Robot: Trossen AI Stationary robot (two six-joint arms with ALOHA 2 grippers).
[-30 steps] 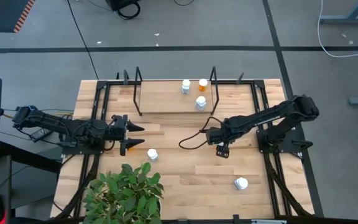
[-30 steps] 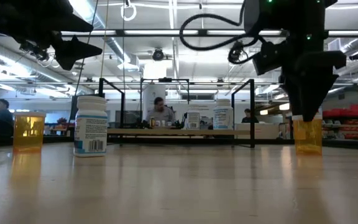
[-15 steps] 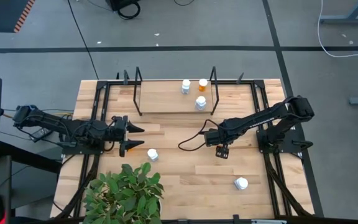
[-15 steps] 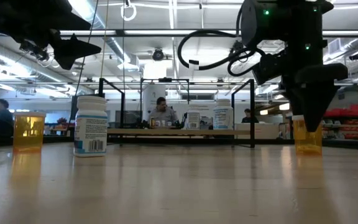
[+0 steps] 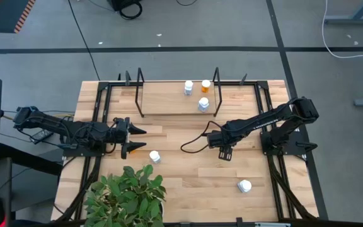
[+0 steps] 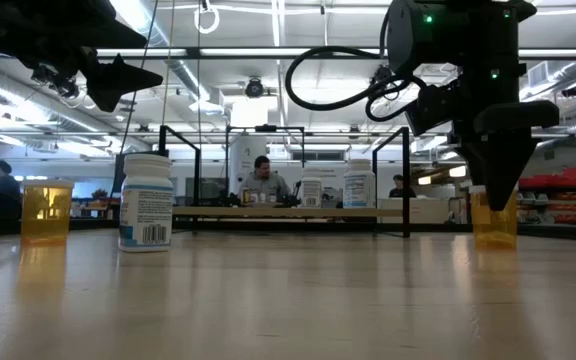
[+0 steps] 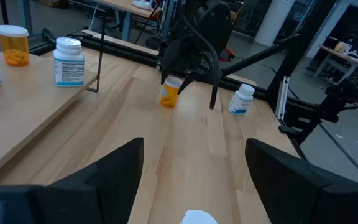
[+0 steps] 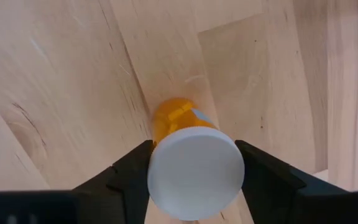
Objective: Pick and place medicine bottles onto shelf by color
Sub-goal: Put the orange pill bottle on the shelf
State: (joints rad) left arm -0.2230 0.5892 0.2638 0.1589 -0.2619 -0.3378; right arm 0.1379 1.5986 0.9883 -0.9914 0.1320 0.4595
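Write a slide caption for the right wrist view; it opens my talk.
Right end effector straddles an upright orange bottle on the wooden tabletop.

Our right gripper [image 5: 225,153] points straight down, jaws half open, arm stretched toward mid-bench. Our left gripper [image 5: 136,138] hangs level, jaws wide apart, arm extended from the left.

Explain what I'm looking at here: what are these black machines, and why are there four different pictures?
These are two robot arms at a wooden table, filmed from above, from table height, and from a camera on each wrist. The right hand sits with its fingers on either side of an orange bottle standing on the table. The left hand waits open near a white bottle. Three bottles already stand on the shelf; another white one and a plant are at the table's near edge.
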